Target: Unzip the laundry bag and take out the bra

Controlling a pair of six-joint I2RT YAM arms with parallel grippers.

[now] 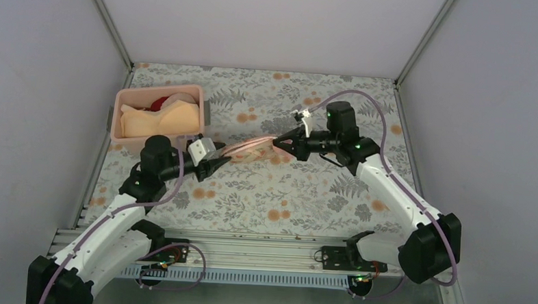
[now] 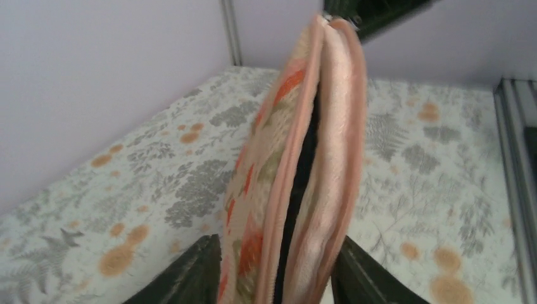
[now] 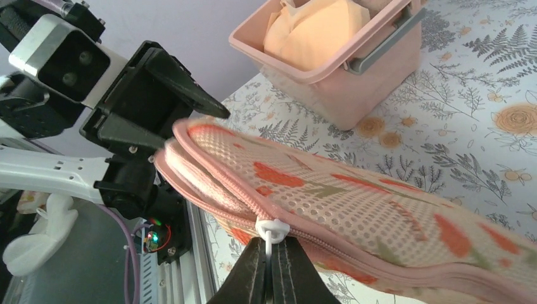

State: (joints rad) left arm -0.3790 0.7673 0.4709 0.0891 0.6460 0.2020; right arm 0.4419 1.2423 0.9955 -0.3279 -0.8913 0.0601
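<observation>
The peach-pink mesh laundry bag [image 3: 380, 215] looks light and floppy. The right gripper [image 3: 272, 266] pinches its white zip pull [image 3: 272, 228], while the left gripper [image 2: 278, 239] stands spread astride its left end. The soft dark navy bra [image 2: 303, 166] is probably best grasped through the slit.

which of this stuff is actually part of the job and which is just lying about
In the job: laundry bag, stretched between the grippers; its zip pull, pinched by the right gripper; dark bra showing in the zip gap; left gripper around the bag's end.
Lying about: pink bin; peach bra and red garment inside it.
</observation>
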